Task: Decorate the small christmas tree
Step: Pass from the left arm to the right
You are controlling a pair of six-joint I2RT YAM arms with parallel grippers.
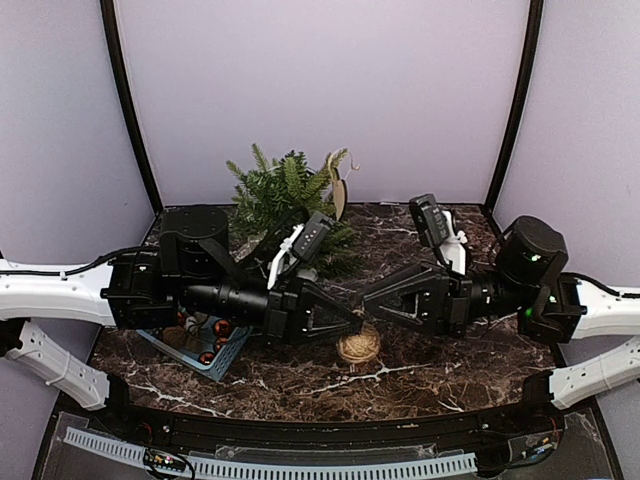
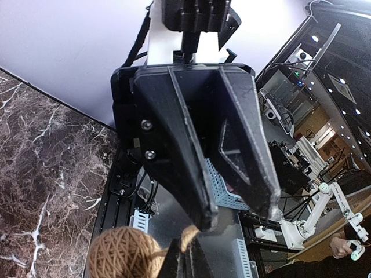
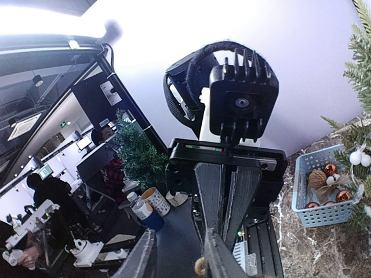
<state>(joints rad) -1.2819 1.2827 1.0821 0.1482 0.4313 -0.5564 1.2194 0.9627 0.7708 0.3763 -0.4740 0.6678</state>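
Marble table (image 1: 420,385): one small christmas tree (image 1: 285,190), one twine ball (image 1: 359,346); left pincer (image 1: 357,322) open, right pincer (image 1: 366,306) unclear.

Dark marble table (image 1: 430,380) carries small christmas tree (image 1: 280,190), blue basket (image 1: 225,362), twine ball (image 1: 358,345).

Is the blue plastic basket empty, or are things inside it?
Not empty: the blue plastic basket holds several shiny copper balls.

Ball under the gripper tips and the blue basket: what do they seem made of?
The ball looks like wound jute-type twine, matte tan, its wrapped strands visible. The basket looks like light blue moulded plastic, smooth, with a regular grid of holes.
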